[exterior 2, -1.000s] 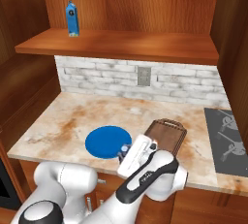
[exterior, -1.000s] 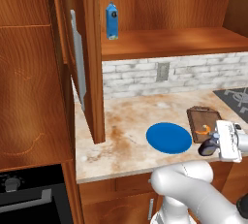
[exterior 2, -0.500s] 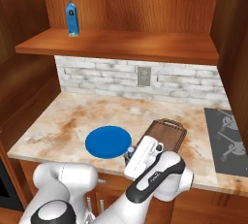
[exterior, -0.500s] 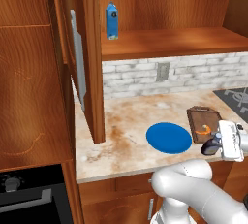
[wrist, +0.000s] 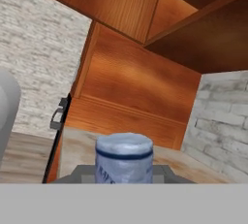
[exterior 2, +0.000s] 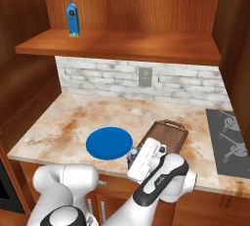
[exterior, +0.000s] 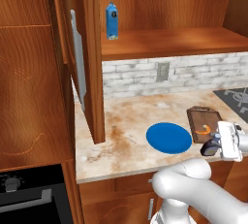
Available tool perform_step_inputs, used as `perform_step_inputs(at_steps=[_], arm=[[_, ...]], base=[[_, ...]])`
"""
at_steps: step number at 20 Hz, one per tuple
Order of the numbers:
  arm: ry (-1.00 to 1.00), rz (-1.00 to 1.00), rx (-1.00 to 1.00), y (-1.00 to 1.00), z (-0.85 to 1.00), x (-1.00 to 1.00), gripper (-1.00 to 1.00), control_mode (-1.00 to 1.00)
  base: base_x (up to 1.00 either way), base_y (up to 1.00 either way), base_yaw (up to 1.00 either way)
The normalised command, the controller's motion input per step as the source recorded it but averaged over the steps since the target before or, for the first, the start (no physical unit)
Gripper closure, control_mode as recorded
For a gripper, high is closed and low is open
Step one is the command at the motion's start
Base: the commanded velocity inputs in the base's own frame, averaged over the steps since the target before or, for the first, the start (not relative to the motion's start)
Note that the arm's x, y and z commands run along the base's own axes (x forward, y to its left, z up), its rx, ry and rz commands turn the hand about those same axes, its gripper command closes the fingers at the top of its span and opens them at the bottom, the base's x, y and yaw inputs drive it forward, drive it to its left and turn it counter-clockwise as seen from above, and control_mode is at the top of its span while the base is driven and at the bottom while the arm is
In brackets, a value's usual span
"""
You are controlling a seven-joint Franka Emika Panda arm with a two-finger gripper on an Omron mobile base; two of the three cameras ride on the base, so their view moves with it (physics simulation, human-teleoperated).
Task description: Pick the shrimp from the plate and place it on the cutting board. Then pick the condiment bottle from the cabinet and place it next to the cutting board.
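Note:
My gripper point(exterior: 212, 146) is shut on the condiment bottle point(exterior: 208, 149) at the counter's front edge, just in front of the cutting board point(exterior: 197, 121). In the hand view the bottle's pale blue-grey cap point(wrist: 124, 156) stands between the dark fingertips point(wrist: 81, 172). In the right base view the bottle point(exterior 2: 132, 152) shows just beside the white hand, between the plate point(exterior 2: 109, 143) and the cutting board point(exterior 2: 168, 133). The orange shrimp point(exterior: 206, 130) lies on the board. The bare blue plate point(exterior: 168, 137) sits to the left of the board. The cabinet point(exterior: 160, 14) hangs above with its door point(exterior: 91, 58) open.
A blue carton point(exterior: 112, 20) stands on the cabinet shelf point(exterior 2: 117, 46). The open door with its grey handle point(exterior: 77, 68) juts out over the counter's left end. A stovetop point(exterior 2: 229, 139) borders the counter on the right. A wall outlet point(exterior 2: 144, 77) sits in the brick backsplash.
The hand with the bottle has drifted a little to the right along the counter's front edge. Nothing else has moved.

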Motion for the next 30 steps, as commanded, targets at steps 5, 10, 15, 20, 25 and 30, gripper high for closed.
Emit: perform_step_inputs(at_steps=[5,10,15,20,25,30], arm=[[0.00,0.00,0.00,0.00,-0.12,0.09,1.00,-1.00],[0.00,0.00,0.00,0.00,-0.09,0.06,1.00,-1.00],[-0.01,0.00,0.00,0.00,-0.06,0.00,1.00,-1.00],[-0.02,0.00,0.00,0.00,-0.04,0.00,1.00,-1.00],[-0.03,0.00,0.00,0.00,-0.08,0.00,1.00,-1.00],[-0.02,0.00,0.00,0.00,-0.13,0.00,1.00,-1.00]], base=[[0.00,0.00,0.00],[0.00,0.00,0.00],[0.00,0.00,0.00],[0.00,0.00,0.00],[0.00,0.00,0.00],[0.00,0.00,0.00]])
